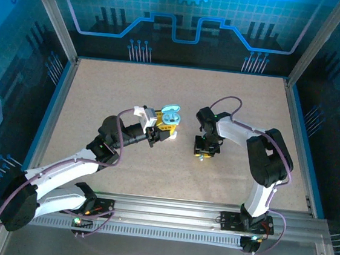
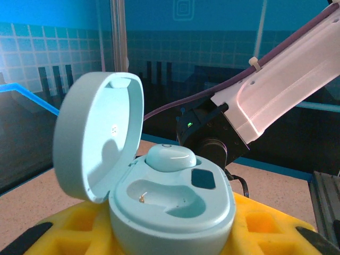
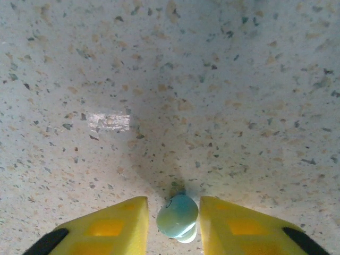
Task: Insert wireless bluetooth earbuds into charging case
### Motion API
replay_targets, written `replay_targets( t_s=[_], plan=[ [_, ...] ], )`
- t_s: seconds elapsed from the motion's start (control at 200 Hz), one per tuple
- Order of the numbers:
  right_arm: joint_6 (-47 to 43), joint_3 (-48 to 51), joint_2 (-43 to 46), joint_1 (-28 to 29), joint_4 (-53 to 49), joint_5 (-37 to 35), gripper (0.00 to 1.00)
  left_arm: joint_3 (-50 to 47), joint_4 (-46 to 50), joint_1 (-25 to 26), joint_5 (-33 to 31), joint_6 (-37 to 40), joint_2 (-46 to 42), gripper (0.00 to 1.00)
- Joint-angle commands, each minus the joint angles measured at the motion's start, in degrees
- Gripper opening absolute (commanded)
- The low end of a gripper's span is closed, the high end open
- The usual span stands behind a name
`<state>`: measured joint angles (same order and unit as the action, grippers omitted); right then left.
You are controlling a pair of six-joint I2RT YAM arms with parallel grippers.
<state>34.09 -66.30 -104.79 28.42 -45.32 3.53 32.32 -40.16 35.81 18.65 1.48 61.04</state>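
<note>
Right gripper (image 3: 174,223) first: its jaws stand narrow, with two yellow fingers (image 3: 114,226) flanking one loose earbud (image 3: 177,214). It's a smooth, pale blue pebble with a whitish tip. The right-hand finger looks to be touching it and a sliver of gap shows on the other side, so I cannot tell if it's truly clamped. Ahead of the fingertips the speckled, matte table (image 3: 170,79) runs on flat and open.

Over to the left gripper (image 1: 163,127), which is holding the one charging case (image 2: 172,212) between its blocky yellow fingers. The case is rounded, glossy and pale mint. Its lid (image 2: 98,138) stands hinged up on the gripper's left side. There are two wells inside. The far one carries a seated earbud (image 2: 170,158), domed and smooth. The near well (image 2: 159,194) is a scooped hollow with a small gold contact. That makes two earbuds and one case.

Beyond the case, the right arm (image 2: 281,79) crosses the background, white and hard-edged. From above, the two grippers sit near each other at mid-table, well apart from the frame rails (image 1: 297,129).
</note>
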Motion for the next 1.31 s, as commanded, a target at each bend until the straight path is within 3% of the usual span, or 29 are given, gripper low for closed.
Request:
replay_targets(
  t_s=[0.0, 0.815, 0.921, 1.051, 1.301],
  plan=[
    [0.15, -0.05, -1.05, 0.04, -0.28, 0.51, 0.3, 0.48, -1.73, 0.38, -0.64, 0.12, -0.26, 0.37],
    [-1.92, -2.23, -3.31, 1.35, -1.98, -2.21, 0.28, 0.55, -1.77, 0.37, -0.46, -0.22, -0.36, 0.36],
    [-2.35, -2.49, -3.03, 1.37, -2.04, -1.68, 0.22, 0.56, -1.76, 0.37, -0.55, -0.23, -0.32, 0.36],
    [-3.04, -2.75, -1.01, 1.28, -2.66, -1.31, 0.17, 0.56, -1.6, 0.39, -0.64, -0.07, -0.13, 0.37],
    [-4.14, -3.29, 6.84, 0.07, -4.39, 0.68, 0.17, 0.73, -2.02, 0.32, -0.81, 0.02, 1.05, 0.36]
  ],
)
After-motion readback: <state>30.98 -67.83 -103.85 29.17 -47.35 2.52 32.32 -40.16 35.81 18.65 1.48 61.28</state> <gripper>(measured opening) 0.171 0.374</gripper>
